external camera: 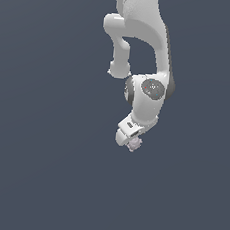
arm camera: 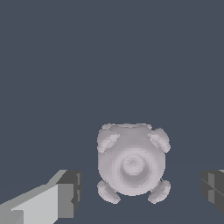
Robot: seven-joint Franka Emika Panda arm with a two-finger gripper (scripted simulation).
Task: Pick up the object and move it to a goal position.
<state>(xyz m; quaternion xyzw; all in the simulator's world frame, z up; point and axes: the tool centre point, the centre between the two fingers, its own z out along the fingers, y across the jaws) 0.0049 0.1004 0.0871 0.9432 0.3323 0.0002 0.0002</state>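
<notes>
The object [arm camera: 131, 164] is a pale grey-lilac knobbly round piece with short stubs at its corners. In the wrist view it lies between my two fingers with a gap on each side, touching neither pad. One fingertip [arm camera: 65, 194] is light grey with a dark pad, and the other [arm camera: 214, 188] shows only at the frame's edge. My gripper [arm camera: 140, 192] is open around it. In the exterior view the object [external camera: 134, 145] is a tiny pale lump just under the gripper [external camera: 131, 140], which hangs at the end of the white arm and partly hides it.
The white arm [external camera: 150, 85] comes down from the top of the exterior view. Around it is a plain dark blue-grey surface [external camera: 41, 169] with no other objects or edges in sight.
</notes>
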